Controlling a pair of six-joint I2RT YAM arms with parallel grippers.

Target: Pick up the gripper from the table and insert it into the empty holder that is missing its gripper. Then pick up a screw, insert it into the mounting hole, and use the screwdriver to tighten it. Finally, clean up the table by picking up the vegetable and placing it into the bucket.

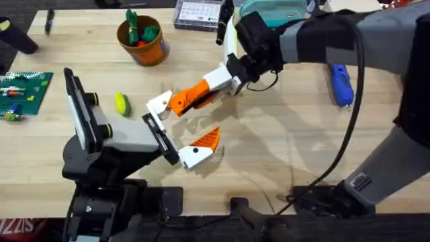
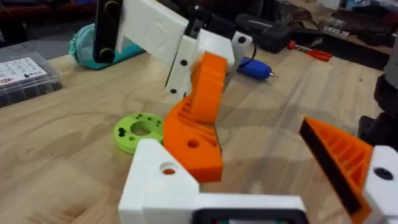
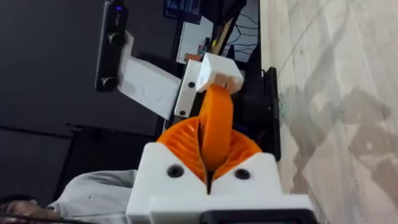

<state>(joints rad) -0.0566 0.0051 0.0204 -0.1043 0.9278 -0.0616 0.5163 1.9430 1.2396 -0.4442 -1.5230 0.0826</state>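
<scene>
Between our right gripper (image 1: 201,91)'s clenched jaws, the gripper (image 1: 190,98) meets the holder (image 1: 158,104), the bare upper jaw of our left gripper (image 1: 176,129), whose jaws are released. Any tilt could jam or drop the wedge above the surface (image 1: 282,141), we judge. Beyond wait the screwdriver (image 1: 341,84), vegetable (image 1: 121,103) and bucket (image 1: 142,37).

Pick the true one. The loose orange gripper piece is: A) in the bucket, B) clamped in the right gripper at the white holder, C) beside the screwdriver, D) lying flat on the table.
B: the right gripper is shut on the gripper, whose base meets the holder.
</scene>
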